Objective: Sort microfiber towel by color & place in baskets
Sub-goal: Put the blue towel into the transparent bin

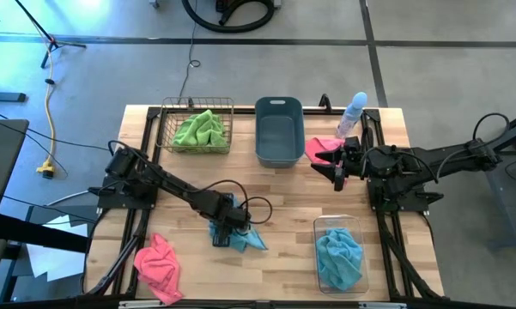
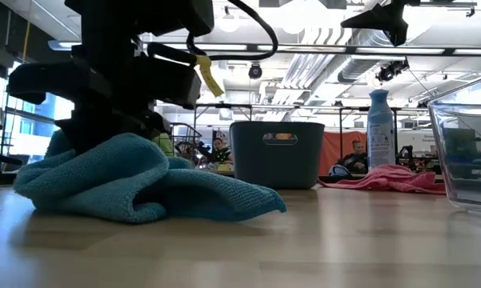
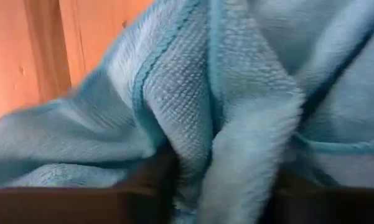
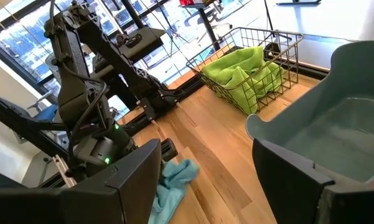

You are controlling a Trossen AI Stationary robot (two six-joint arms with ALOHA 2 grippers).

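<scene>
On the pale wooden table (image 1: 283,193), we judge the pick-up of a light blue fuzzy towel (image 1: 243,237) in hand: the left gripper (image 1: 226,225) presses into it, fingers straddling a fold. Next comes lifting toward the clear plastic bin (image 1: 319,225), which holds a blue towel. The copper wire basket (image 1: 165,120) holds green; the grey-blue tub (image 1: 279,107) is empty. The right gripper (image 1: 339,174) waits, fingers wide.

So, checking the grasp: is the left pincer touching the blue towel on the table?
Touching. In the left wrist view the blue towel bunches between the left pincer fingers.
</scene>
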